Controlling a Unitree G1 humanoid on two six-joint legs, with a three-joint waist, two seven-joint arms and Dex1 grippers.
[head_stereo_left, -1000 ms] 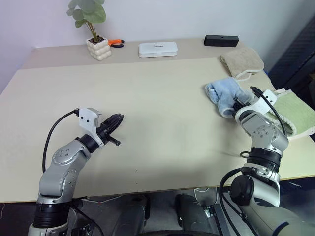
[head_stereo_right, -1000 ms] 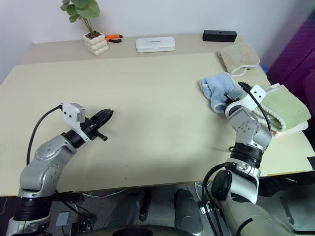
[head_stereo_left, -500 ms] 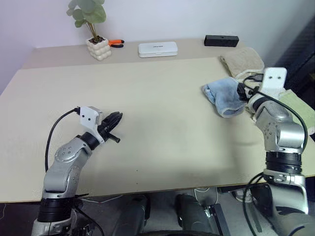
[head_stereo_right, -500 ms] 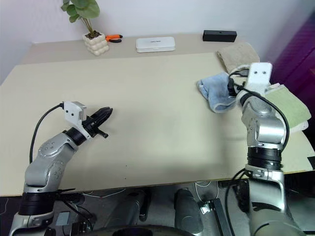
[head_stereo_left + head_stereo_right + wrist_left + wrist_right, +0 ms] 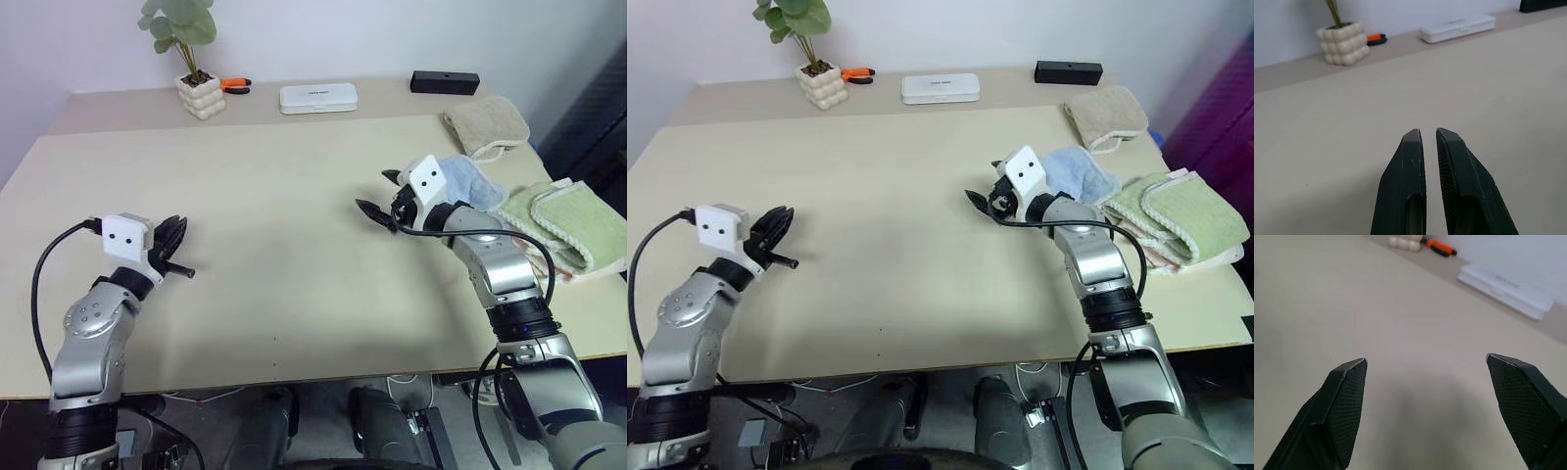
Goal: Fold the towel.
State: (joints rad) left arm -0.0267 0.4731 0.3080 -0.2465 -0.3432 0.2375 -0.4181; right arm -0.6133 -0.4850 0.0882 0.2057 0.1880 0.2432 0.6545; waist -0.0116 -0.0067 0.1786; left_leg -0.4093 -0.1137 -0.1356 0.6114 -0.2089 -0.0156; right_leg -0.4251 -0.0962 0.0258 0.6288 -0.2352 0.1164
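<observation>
The light blue towel (image 5: 471, 182) lies bunched on the table's right side, partly hidden behind my right wrist. My right gripper (image 5: 375, 192) hovers just left of it, pointing away toward the table's middle. It is open, its fingers (image 5: 1344, 396) wide apart with nothing between them. My left gripper (image 5: 176, 233) hangs over the bare left part of the table (image 5: 294, 255), far from the towel. It is shut and empty, with its two fingertips (image 5: 1413, 139) almost touching.
A beige towel (image 5: 483, 122) lies behind the blue one, and a stack of green and pink towels (image 5: 563, 225) sits at the right edge. Along the back stand a potted plant (image 5: 200, 95), an orange tool (image 5: 233, 85), a white case (image 5: 317, 96) and a black box (image 5: 445, 82).
My right gripper has opened, let go of the blue towel and swung left, rolling its wrist. The towel now lies behind it. My left gripper has shifted to the left.
</observation>
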